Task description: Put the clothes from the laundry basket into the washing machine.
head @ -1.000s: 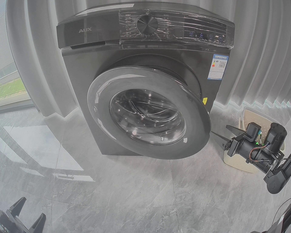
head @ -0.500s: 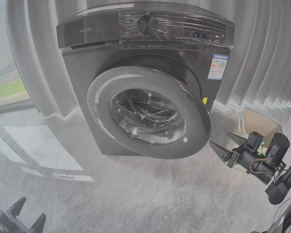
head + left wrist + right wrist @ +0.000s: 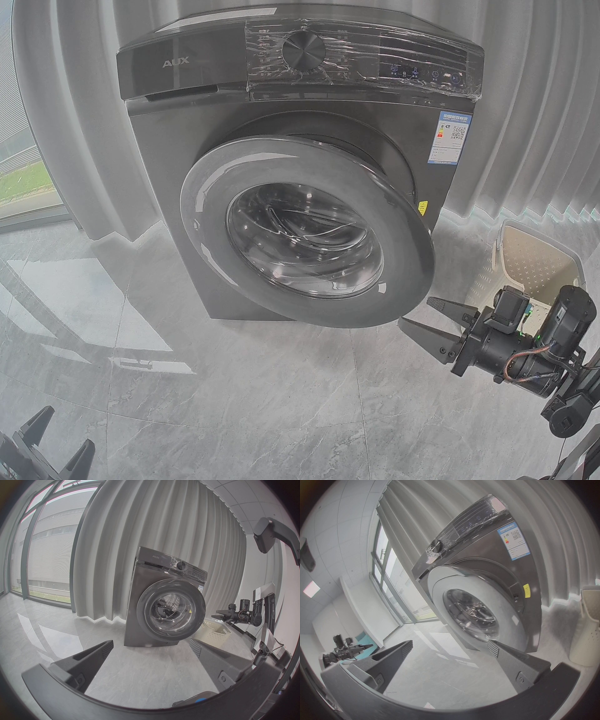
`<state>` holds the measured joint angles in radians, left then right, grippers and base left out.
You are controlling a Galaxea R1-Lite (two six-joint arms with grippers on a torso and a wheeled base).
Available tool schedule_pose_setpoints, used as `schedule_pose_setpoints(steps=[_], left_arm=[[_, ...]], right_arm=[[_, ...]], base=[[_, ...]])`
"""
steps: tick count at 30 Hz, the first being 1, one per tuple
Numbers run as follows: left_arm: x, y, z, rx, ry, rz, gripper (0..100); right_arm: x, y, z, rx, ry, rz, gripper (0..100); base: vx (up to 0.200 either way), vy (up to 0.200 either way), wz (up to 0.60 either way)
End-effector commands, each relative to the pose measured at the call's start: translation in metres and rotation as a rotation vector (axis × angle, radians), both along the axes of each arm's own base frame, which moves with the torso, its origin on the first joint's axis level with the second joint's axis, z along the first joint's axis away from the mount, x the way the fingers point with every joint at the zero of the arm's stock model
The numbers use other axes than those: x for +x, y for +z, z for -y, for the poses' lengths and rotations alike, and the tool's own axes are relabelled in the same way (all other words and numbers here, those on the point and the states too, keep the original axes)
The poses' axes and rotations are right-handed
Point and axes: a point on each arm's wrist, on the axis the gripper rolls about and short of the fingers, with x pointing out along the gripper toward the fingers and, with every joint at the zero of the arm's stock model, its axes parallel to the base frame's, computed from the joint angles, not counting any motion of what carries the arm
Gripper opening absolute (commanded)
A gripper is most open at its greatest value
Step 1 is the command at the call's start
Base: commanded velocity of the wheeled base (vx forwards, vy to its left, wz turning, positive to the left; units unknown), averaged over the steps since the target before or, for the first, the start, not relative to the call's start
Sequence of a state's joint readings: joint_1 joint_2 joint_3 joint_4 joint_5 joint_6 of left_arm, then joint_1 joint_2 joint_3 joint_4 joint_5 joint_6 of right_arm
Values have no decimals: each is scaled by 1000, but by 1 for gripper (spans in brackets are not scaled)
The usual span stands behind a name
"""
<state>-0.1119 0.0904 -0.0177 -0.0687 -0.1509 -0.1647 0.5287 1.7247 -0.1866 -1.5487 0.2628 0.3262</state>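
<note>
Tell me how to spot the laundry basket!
Find the big dark washing machine. On the floor to its right, by the curtain, stands the laundry basket. It is the only cream tub with little holes in its walls.

You can't see the floor of the beige perforated plastic laundry basket point(image 3: 542, 253); the black right arm point(image 3: 531, 356) covers its near part. The round glass door point(image 3: 306, 231) of the dark grey washing machine point(image 3: 162, 156) screens the drum mouth. The picture's corner cuts off the black left gripper point(image 3: 67, 427).
</note>
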Motion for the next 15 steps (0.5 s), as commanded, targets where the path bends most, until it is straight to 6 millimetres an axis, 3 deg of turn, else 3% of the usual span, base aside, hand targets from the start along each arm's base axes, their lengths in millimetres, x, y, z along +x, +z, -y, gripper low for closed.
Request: schedule_pose_setpoints(steps=[1, 5, 15], left_arm=[[1, -5, 0, 3, 0, -19, 100], [1, -5, 0, 1, 0, -19, 100], [1, -5, 0, 1, 0, -19, 100]], right_arm=[[12, 2, 5, 13, -24, 5, 100], [44, 9, 10, 49, -102, 45, 100], [84, -3, 3, 79, -134, 23, 100]], base=[[0, 0, 0], [0, 0, 0], [0, 0, 0]])
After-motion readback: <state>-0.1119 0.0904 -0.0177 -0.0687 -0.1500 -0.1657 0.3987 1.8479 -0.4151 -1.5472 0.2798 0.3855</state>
